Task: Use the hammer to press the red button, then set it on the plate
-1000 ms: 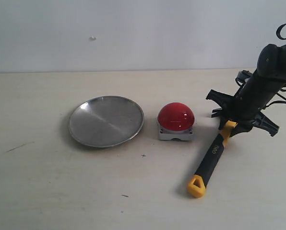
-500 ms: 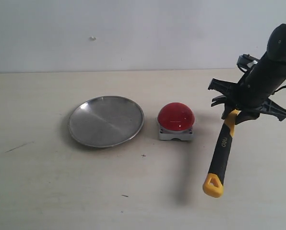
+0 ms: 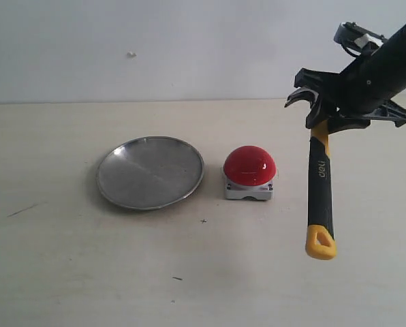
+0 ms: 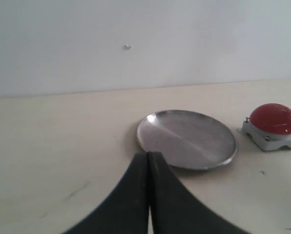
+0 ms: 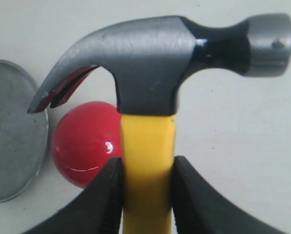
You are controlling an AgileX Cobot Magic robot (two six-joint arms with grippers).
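My right gripper is shut on the yellow neck of the hammer, just below its dark steel head. The hammer hangs clear of the table, handle down, its yellow loop lowest, to the right of the red button. The silver plate lies left of the button. My left gripper is shut on nothing, its tips short of the plate's near rim; it does not show in the exterior view.
A pale tabletop runs back to a white wall. Small dark marks dot the table in front of the plate and button.
My right gripper has risen with the hammer. The handle lifted off the table and swung from a slant to nearly vertical, shifting a little right.
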